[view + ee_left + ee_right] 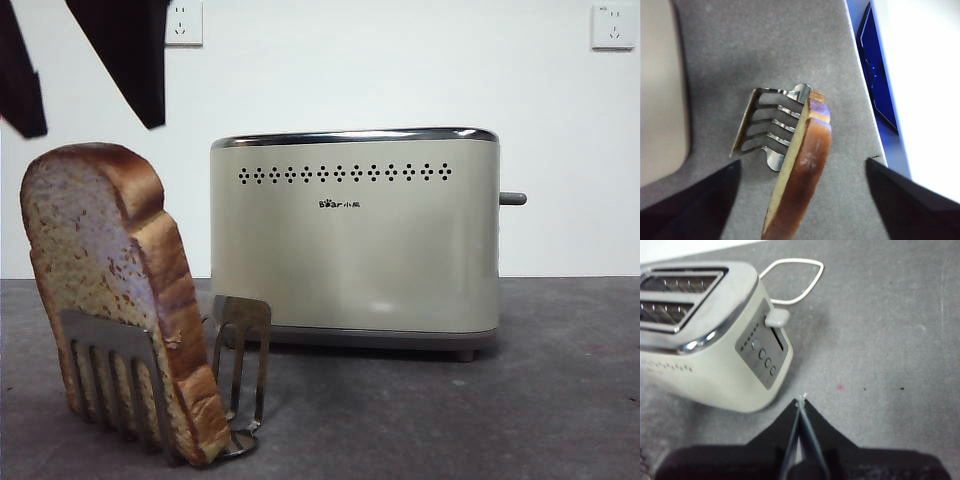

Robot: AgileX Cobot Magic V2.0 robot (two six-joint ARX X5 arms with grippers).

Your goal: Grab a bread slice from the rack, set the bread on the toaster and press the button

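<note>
The slice of bread (100,290) stands leaning in the rack (240,350) at the front left; the left wrist view shows its brown crust (802,175) and the rack's slotted plate (765,130). My left gripper (92,130) hangs open above the bread, one jaw on each side of it and not touching it (802,161). The toaster (355,240) stands behind and to the right, with empty slots (705,340). The button (512,198) sticks out of its right end (776,317). My right gripper (801,401) is shut and empty, above the table near that end.
Two white wall sockets (183,22) (612,27) sit high on the back wall. A white cord (795,280) loops on the table behind the toaster. A blue object (877,85) lies beyond the table's edge near the rack.
</note>
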